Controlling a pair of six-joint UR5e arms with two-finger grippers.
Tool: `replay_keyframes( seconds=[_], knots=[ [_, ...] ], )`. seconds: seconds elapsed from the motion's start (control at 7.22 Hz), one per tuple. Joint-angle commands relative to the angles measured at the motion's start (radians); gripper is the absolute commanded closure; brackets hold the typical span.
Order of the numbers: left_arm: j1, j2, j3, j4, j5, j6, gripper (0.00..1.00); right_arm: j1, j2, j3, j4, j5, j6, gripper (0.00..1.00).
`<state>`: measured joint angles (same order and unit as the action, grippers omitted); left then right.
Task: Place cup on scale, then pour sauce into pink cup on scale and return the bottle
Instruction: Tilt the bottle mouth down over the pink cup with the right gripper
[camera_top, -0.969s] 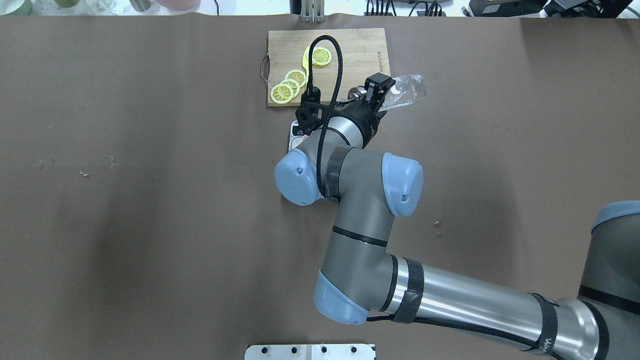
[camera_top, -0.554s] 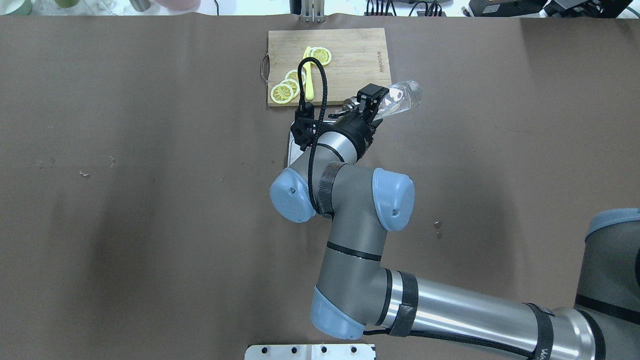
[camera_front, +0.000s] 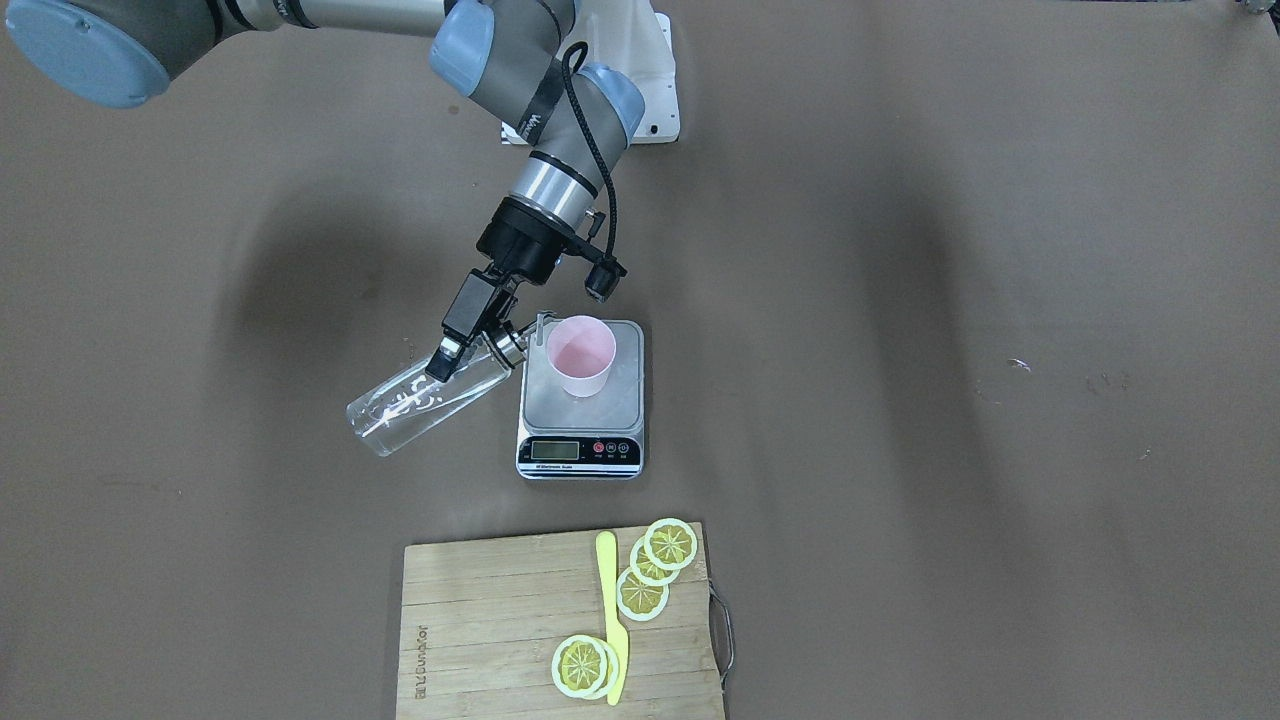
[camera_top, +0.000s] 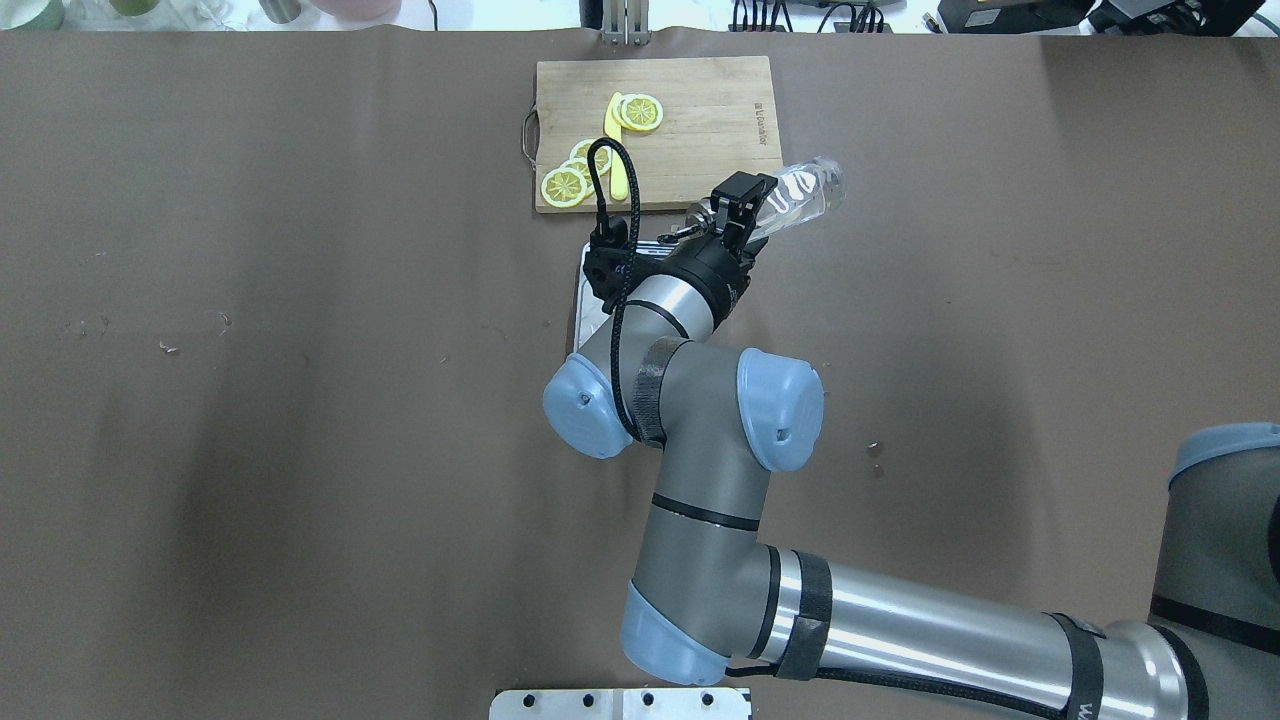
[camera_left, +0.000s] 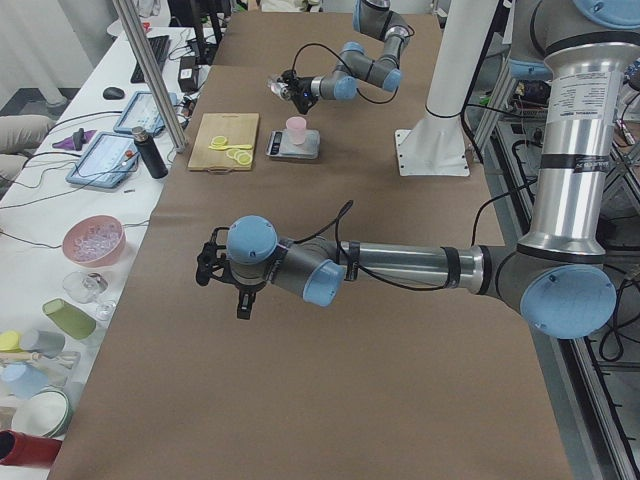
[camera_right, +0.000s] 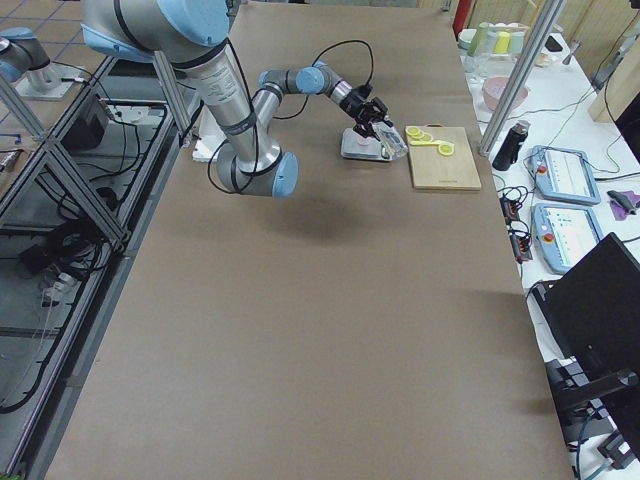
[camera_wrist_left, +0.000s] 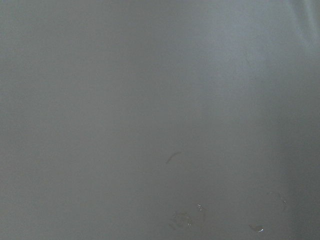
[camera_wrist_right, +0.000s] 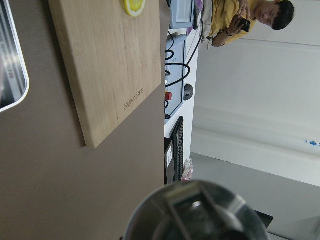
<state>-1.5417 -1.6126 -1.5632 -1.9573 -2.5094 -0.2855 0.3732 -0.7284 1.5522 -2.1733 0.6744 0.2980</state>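
We can read nothing for certain: the cutting board (camera_front: 480, 620) carries a burnt-in word along one edge, and the scale (camera_front: 580, 452) has small print below its display, both too small to read.

You see a pale pink cup (camera_front: 581, 356) on a silver-grey scale (camera_front: 540, 402) that has a black front strip and red buttons. The bottle (camera_front: 400, 405) is clear glass with a shiny metal cap. The board (camera_front: 480, 610) is light wood, the lemon slices (camera_front: 670, 543) are yellow, and the table (camera_front: 950, 300) is brown.

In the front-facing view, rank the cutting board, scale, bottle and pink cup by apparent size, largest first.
1. cutting board
2. scale
3. bottle, held aloft, nearer the camera
4. pink cup
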Motion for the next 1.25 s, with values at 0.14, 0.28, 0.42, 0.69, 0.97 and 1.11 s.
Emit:
replay_keyframes(
  seconds=[0.14, 0.28, 0.42, 0.69, 0.97, 1.11],
  knots=[
    [0.0, 0.0, 0.002, 0.002, -0.002, -0.003, 0.03, 0.001, -0.002, -0.006, -0.023, -0.045, 0.007, 1.0],
    [0.0, 0.0, 0.006, 0.0, -0.002, -0.003, 0.03, 0.001, -0.003, -0.015, -0.036, -0.055, 0.015, 1.0],
    [0.0, 0.0, 0.009, 0.0, -0.002, -0.003, 0.03, 0.001, -0.003, -0.02, -0.042, -0.064, 0.018, 1.0],
    [0.0, 0.0, 0.015, 0.0, -0.003, -0.003, 0.03, 0.001, -0.006, -0.037, -0.045, -0.087, 0.021, 1.0],
    [0.0, -0.001, 0.022, 0.0, -0.003, -0.006, 0.03, 0.001, -0.009, -0.038, -0.045, -0.098, 0.021, 1.0],
    [0.0, -0.001, 0.022, 0.0, -0.003, -0.007, 0.03, -0.002, -0.011, -0.038, -0.046, -0.099, 0.023, 1.0]
  ],
)
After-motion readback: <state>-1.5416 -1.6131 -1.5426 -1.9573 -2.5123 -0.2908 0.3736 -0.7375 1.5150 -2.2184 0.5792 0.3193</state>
